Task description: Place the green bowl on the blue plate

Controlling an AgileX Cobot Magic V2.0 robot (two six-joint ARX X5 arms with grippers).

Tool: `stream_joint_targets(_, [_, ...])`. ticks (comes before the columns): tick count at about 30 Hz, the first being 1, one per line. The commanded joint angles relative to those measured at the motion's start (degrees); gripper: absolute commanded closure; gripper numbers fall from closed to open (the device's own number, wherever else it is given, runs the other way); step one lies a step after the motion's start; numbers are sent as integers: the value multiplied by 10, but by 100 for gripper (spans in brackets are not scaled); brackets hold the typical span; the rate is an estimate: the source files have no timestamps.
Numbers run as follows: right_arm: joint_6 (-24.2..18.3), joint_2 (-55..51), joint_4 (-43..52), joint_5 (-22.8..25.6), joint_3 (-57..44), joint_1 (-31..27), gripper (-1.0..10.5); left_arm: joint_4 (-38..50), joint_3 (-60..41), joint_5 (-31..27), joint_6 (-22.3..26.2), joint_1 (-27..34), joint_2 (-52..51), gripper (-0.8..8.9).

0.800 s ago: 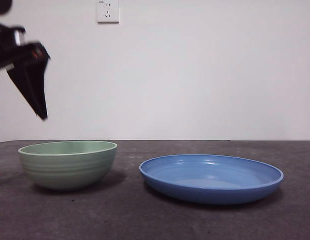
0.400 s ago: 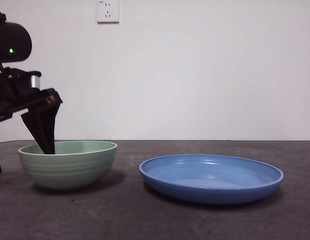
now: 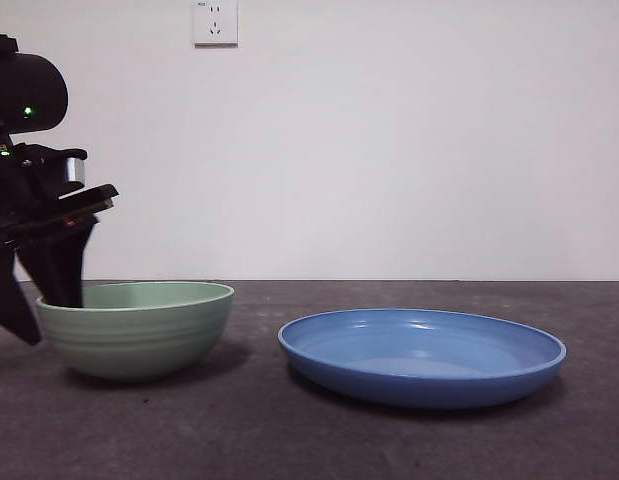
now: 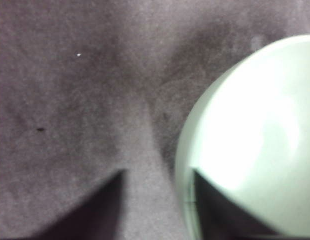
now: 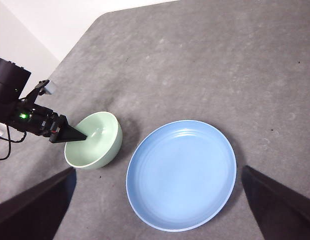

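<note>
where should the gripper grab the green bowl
Grip the pale mint-green round bowl by its thin upright rim, from above on the side away from the blue plate. The left gripper already straddles it there, one jaw inside, one outside.

Even, soft room light; faint shadows pool under the green bowl (image 3: 136,326) and blue plate (image 3: 422,356). The left wrist view looks blurred, perhaps overexposed.
</note>
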Motion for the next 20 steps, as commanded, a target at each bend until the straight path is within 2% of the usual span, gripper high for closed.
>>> stream_joint_targets(1, [-2, 2, 3, -2, 10, 2, 369, 4, 13, 0, 5, -2, 8, 767])
stream_joint_targets(5, [-2, 2, 3, -2, 10, 2, 369, 10, 13, 0, 6, -2, 8, 804])
stream_joint_targets(10, [-2, 2, 3, -2, 10, 2, 369, 8, 18, 0, 4, -2, 8, 804])
stream_joint_targets(15, [-2, 2, 3, -2, 10, 2, 369, -47, 68, -5, -18, -18, 8, 804])
stream_joint_targets(20, [-2, 2, 3, -2, 10, 2, 369, -105, 150, -29, -23, -59, 12, 804])
